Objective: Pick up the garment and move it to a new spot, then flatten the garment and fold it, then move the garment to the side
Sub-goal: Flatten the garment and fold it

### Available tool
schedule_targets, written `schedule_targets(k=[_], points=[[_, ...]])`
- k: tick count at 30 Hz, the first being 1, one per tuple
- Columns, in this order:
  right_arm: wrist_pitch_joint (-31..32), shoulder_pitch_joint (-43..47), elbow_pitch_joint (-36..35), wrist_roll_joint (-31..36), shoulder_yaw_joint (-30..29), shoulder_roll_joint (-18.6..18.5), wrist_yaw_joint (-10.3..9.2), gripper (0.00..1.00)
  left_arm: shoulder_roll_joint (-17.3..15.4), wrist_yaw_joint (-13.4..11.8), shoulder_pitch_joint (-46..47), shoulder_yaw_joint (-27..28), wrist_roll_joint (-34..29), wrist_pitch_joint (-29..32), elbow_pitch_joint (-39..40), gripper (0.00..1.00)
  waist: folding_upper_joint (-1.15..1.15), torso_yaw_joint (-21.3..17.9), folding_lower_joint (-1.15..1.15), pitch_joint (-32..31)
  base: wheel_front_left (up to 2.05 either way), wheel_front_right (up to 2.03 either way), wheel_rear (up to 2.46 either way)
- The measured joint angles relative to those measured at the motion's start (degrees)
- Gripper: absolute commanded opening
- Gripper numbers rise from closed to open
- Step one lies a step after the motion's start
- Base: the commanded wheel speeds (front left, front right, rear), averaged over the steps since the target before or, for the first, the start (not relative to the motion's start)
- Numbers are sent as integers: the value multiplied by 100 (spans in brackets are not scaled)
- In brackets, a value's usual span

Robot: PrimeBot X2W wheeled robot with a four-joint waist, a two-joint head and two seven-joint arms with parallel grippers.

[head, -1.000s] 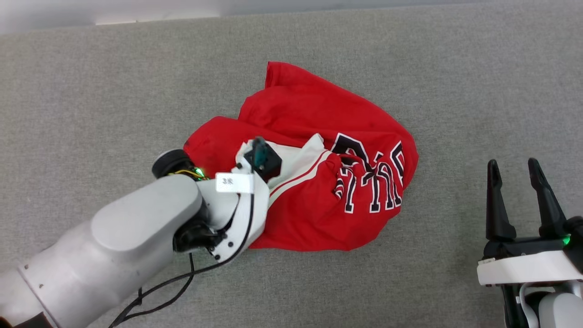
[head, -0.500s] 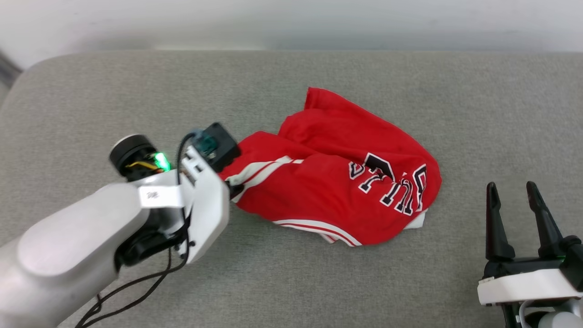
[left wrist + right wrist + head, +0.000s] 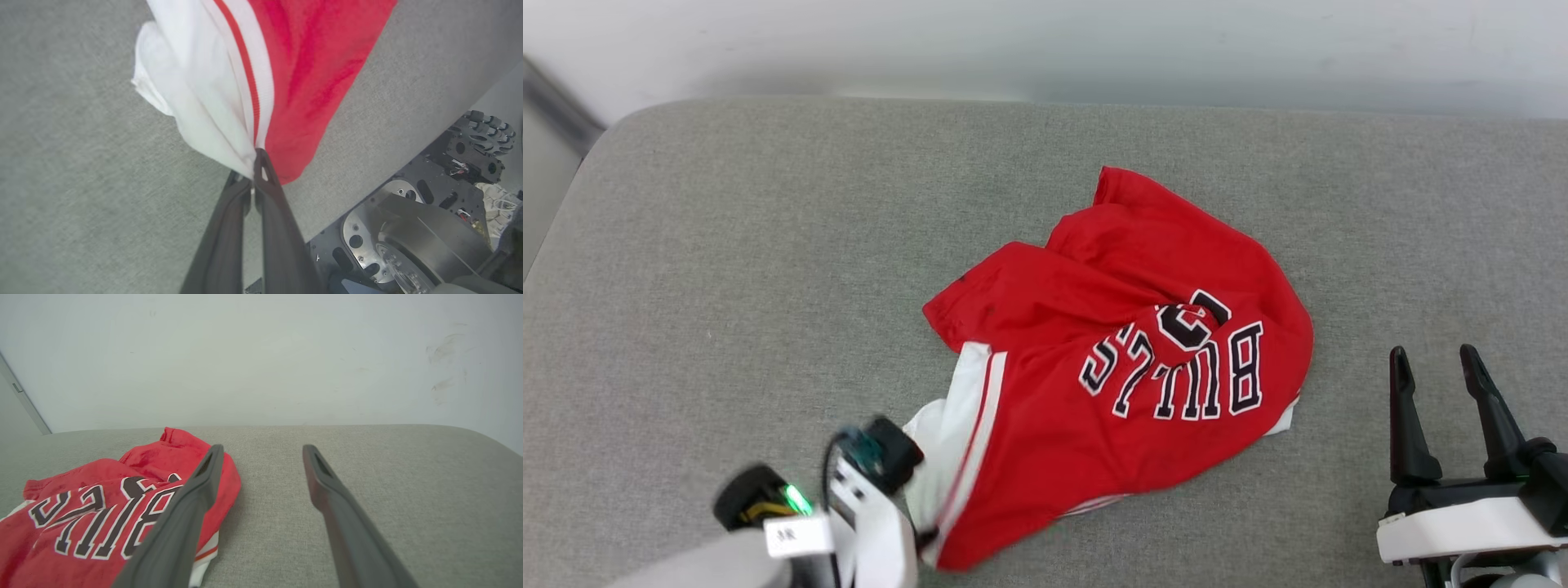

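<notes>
**Left arm pinching the garment, right arm waiting.** At the near left, the left gripper (image 3: 256, 163) has its two dark fingers pressed together on a bunched corner of the garment (image 3: 1127, 359). The pinch sits where the white sleeve (image 3: 196, 81), with its red stripe, meets the red body, and we read it as firm.

From that pinch the garment runs away to the far right across the grey padded surface (image 3: 727, 269). Its long axis lies diagonally, from the held near-left corner to a red hem corner at the far middle. The garment is crumpled and partly doubled over. The black "BULLS" lettering faces up near its right edge and reads upside down in the head view.

At the near right, the right gripper (image 3: 1433, 353) hovers with its fingers spread wide and nothing between them. It is to the right of the garment's right edge and apart from it.

We judge the left arm to be the working arm for moving the garment. The right arm is nearer the lettered side and would suit that edge once flattening begins.
</notes>
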State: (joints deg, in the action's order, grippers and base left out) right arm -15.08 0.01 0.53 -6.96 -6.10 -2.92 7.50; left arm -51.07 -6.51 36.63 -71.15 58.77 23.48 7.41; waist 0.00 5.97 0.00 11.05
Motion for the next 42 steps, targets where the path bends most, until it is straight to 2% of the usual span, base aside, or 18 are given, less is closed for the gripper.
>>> schedule_targets(k=[7, 8, 9, 10, 15, 24, 27, 34, 42], points=[[1, -3, 52, 19, 10, -1, 0, 100, 464, 335, -486, -119, 103, 89, -583, 0, 0, -28, 0, 11, 0, 0, 0], [1, -4, 59, 19, 10, -1, 0, 100, 525, 371, -526, -127, 133, 82, -641, 35, 0, -36, 0, 4, 0, 0, 0], [1, -3, 63, 19, 9, -1, 0, 100, 564, 400, -538, -130, 144, 53, -692, 35, 0, -42, 0, -6, 0, 0, 0], [1, -3, 65, 19, 7, -1, 0, 100, 570, 401, -531, -116, 131, 21, -740, 100, 0, -45, 0, -20, 0, 0, 0], [0, 43, 81, 16, -40, -1, 0, 100, 403, 402, -330, 112, 86, -121, -703, 100, 0, -32, 0, -130, 0, 0, 0], [1, 124, 79, -13, -67, 0, 0, 100, -433, 82, 272, 672, 92, 41, 96, 100, 0, 73, 0, -241, 0, 0, 0], [1, 121, 74, -15, -57, 0, 0, 100, -598, 38, 522, 801, 1, 155, 171, 100, 0, 84, 0, -214, 0, 0, 0], [1, 22, 37, -11, 0, 0, 0, 100, -531, 109, 836, 786, 55, 657, 79, 100, 0, 28, 0, -67, 0, 0, 0], [1, -148, -30, 0, -10, -1, 0, 100, -163, 349, 854, 476, 99, 1028, -628, 100, 0, -148, 0, 217, 0, 0, 0]])
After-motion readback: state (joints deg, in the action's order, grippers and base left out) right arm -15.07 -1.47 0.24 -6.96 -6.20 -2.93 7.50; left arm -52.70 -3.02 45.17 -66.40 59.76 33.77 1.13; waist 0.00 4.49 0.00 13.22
